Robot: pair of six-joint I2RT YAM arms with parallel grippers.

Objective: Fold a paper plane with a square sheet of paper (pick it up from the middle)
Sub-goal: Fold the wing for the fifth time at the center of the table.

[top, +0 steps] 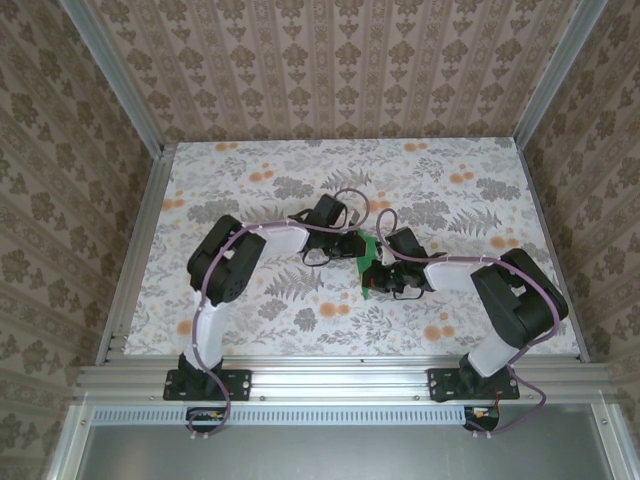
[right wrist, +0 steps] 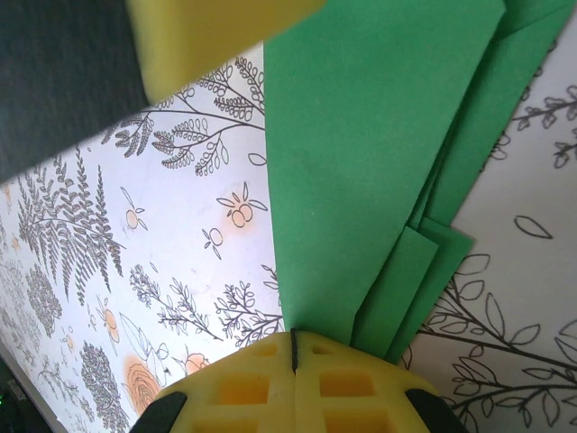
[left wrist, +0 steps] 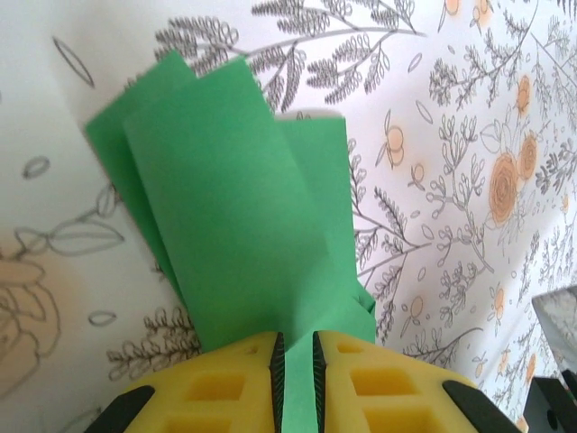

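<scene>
The green sheet of paper (top: 368, 262), folded into several overlapping layers, lies on the middle of the table between both arms. My left gripper (top: 357, 249) comes at it from the left. In the left wrist view the folded paper (left wrist: 234, 198) fans upward from the left gripper (left wrist: 296, 347), whose yellow fingers (left wrist: 225, 379) are slightly open over a strip of it. In the right wrist view the paper (right wrist: 361, 162) rises from the right gripper (right wrist: 294, 338), whose jaws are pressed tight on one edge. The right gripper (top: 381, 273) faces the left one.
The table (top: 250, 170) has a floral cloth with grey leaves and orange flowers. Aluminium rails (top: 130, 260) frame it, and patterned walls stand close around. A yellow finger of the left gripper (right wrist: 207, 36) sits at the top left of the right wrist view.
</scene>
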